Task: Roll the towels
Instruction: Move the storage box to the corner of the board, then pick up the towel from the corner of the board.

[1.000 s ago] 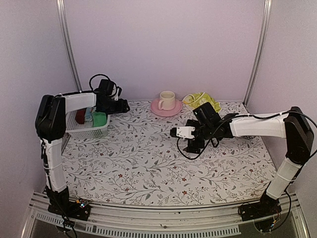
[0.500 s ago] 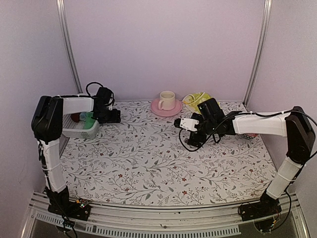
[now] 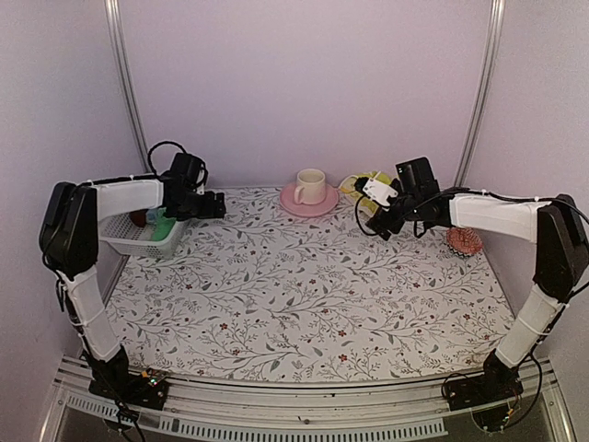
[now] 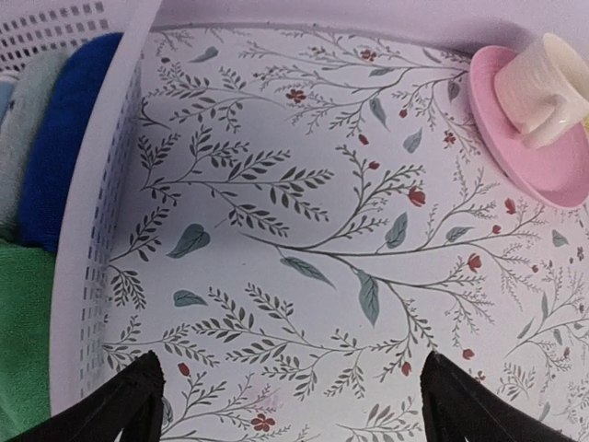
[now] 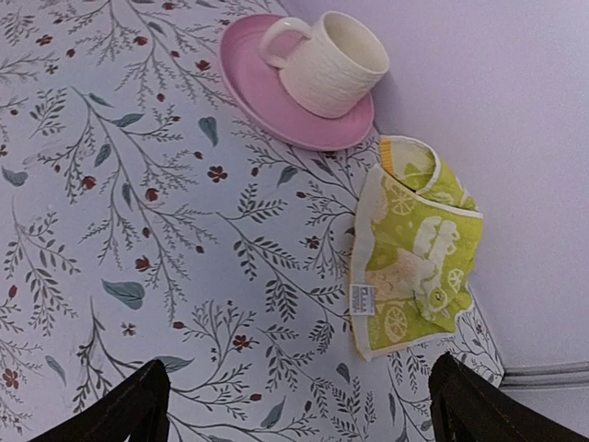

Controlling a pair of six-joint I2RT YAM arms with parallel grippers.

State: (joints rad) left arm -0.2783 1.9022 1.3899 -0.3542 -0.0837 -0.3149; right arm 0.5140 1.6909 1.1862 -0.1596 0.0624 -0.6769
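The plain green towel [image 4: 23, 331] lies rolled in the white basket [image 4: 97, 230] beside a deep blue roll [image 4: 74, 138]; from above the green towel [image 3: 164, 224] shows at the basket's right end. My left gripper [image 4: 290, 416] hangs open over the bare cloth just right of the basket, nothing between its fingers [image 4: 129, 405]. The pale yellow towel [image 5: 414, 244] with green prints lies crumpled against the back wall. My right gripper [image 5: 299, 419] is open above the table just in front of it. From above, the left gripper [image 3: 214, 204] and right gripper [image 3: 366, 195] are far apart.
A cream cup [image 5: 331, 60] on a pink saucer [image 5: 276, 115] stands at the back centre, left of the yellow towel [image 3: 368, 181]. The basket [image 3: 124, 241] sits at the left wall. A red patterned object [image 3: 465, 241] lies at the right, under the right arm.
My left gripper has opened wider and drawn back left beside the basket. The right arm has swung from mid-table to the back right, over the yellow towel.
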